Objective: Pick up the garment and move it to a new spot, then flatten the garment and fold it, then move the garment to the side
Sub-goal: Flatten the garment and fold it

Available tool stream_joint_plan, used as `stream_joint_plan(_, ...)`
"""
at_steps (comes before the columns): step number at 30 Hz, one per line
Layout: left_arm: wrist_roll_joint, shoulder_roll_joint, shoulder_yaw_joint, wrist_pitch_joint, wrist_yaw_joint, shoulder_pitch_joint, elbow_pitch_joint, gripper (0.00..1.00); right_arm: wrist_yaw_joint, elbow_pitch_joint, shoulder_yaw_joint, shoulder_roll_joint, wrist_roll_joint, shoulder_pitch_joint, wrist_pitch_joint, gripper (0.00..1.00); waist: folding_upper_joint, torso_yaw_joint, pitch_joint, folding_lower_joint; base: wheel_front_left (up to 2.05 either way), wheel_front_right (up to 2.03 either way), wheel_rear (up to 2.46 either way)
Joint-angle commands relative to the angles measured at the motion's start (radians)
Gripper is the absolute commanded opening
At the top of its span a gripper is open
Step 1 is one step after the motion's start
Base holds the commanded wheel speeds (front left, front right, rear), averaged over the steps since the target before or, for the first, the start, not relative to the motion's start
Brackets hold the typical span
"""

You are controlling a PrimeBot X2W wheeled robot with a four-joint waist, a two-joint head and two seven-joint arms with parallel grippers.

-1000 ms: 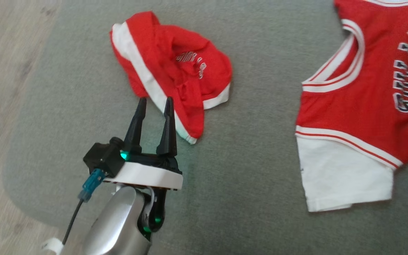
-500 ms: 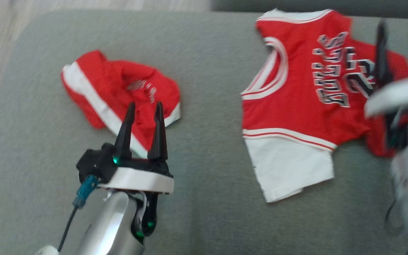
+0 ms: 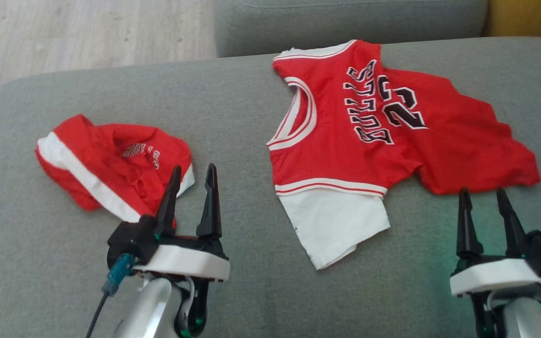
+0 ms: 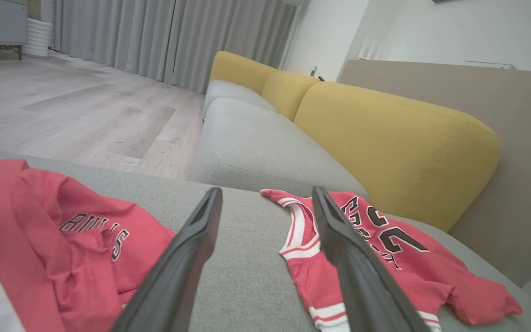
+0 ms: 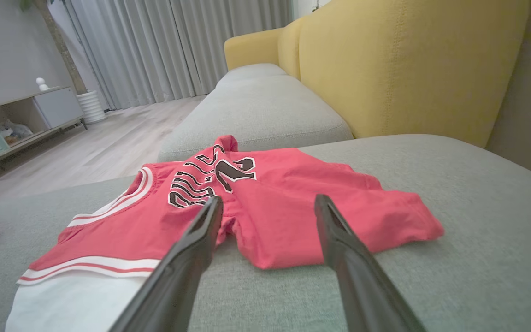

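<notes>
Two red garments lie on the grey cushion in the head view: a jersey at centre right, mostly spread out with its white sleeve toward the bottom and its right side rumpled, and shorts in a heap at middle left. Which of them the task means I cannot tell. The left gripper sits at lower left with its tips at the lower right edge of the shorts; whether it touches them I cannot tell. The right gripper at lower right points at the jersey's lower right hem from just beside it. Both have their fingers apart and hold nothing. In the left wrist view the left gripper has its fingers spread over bare cushion, with the shorts at lower left and the jersey at lower right, a yellow backrest behind. In the right wrist view the right gripper looks straight onto the jersey, fingers wide, hem just ahead of them. Either piece looks thin, light and limp, likely a little slick; it should drape and bunch when lifted, so a firm pinch at a banded edge seems best, such as a shoulder strap, the armhole trim or the white waistband, taking care how many layers are caught
</notes>
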Motion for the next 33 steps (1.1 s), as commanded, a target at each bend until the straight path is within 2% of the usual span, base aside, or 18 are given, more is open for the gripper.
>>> stream_joint_plan(1, 0.013, 0.008, 0.031, -0.009, -0.005, -0.018, -0.021, 1.0, -0.001, -0.046, 0.021, -0.002, 0.004, -0.027, -0.009, 1.0, -0.0001, -0.009, -0.001, 0.0002, 0.0, 0.0, 0.0)
stream_joint_plan(8, 0.026, 0.008, 0.0, -0.009, -0.015, -0.036, 0.004, 1.0, -0.001, -0.088, 0.027, -0.001, 0.036, -0.034, -0.009, 1.0, -0.0001, -0.028, 0.013, 0.0002, 0.0, 0.0, 0.0)
stream_joint_plan(13, 0.019, 0.008, -0.118, -0.006, -0.018, -0.084, 0.084, 1.0, -0.001, -0.094, 0.008, -0.001, 0.038, -0.042, -0.009, 1.0, -0.0001, -0.038, 0.039, 0.0002, 0.0, 0.0, 0.0)
stream_joint_plan(16, -0.023, 0.008, -0.202, 0.026, -0.015, -0.115, 0.14, 1.0, -0.001, -0.088, 0.011, -0.001, 0.042, -0.046, -0.009, 1.0, -0.0001, -0.052, 0.054, 0.0002, 0.0, 0.0, 0.0)
stream_joint_plan(19, -0.06, 0.008, -0.272, 0.065, 0.0, -0.145, 0.184, 1.0, -0.001, -0.082, 0.02, -0.001, 0.047, -0.055, -0.009, 1.0, -0.0001, -0.07, 0.069, 0.0002, 0.0, 0.0, 0.0)
stream_joint_plan(25, -0.152, 0.008, -0.341, 0.122, 0.053, -0.198, 0.276, 1.0, -0.001, -0.077, 0.035, -0.001, 0.059, -0.071, -0.009, 1.0, -0.0001, -0.118, 0.09, 0.0002, 0.0, 0.0, 0.0)
stream_joint_plan(33, -0.246, 0.008, -0.41, 0.186, 0.064, -0.244, 0.354, 1.0, -0.001, -0.08, 0.051, -0.001, 0.073, -0.082, -0.009, 1.0, -0.0001, -0.17, 0.112, 0.0002, 0.0, 0.0, 0.0)
